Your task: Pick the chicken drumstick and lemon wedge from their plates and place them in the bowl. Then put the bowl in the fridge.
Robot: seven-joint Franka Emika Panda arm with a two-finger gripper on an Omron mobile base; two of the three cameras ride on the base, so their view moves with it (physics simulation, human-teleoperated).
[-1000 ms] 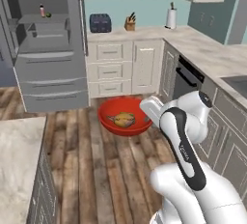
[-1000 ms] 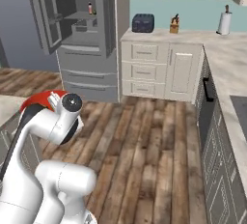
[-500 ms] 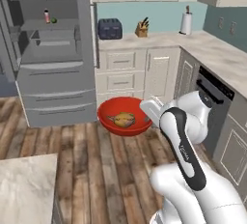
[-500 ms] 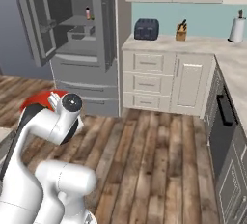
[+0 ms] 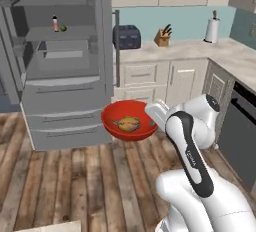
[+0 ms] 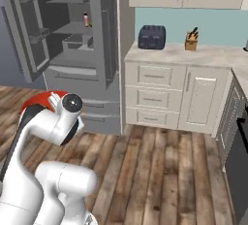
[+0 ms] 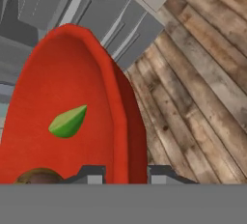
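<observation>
- One red bowl (image 5: pixel 129 122) hangs in the air in front of the fridge (image 5: pixel 60 61), level with its lower drawers; I use the bowl as my landmark.
- The gripper (image 7: pixel 124 174) is clamped on the bowl's rim on the side away from the fridge; in the hand view one finger sits inside the wall and one outside it, both cut off at the bottom.
- In the right base view my own arm covers most of the bowl, and I see just a red sliver of rim above the arm.
- One chicken drumstick (image 5: pixel 128 123) lies in the middle of the bowl; in the hand view I see just a brown edge of it at the bottom, so I cannot make out its shape there.
- One lemon wedge (image 7: pixel 68 121) lies inside the bowl, apart from the drumstick; in the left base view I cannot pick it out.
- Beyond the bowl the fridge stands open, with two small items on a shelf, too small for me to name.
- On the counter (image 5: pixel 200 51) beyond the bowl I count one dark toaster (image 5: pixel 126 36), one knife block (image 5: pixel 161 36) and one paper towel roll (image 5: pixel 212 29).
- The wooden floor (image 5: pixel 75 186) lies under the bowl.
</observation>
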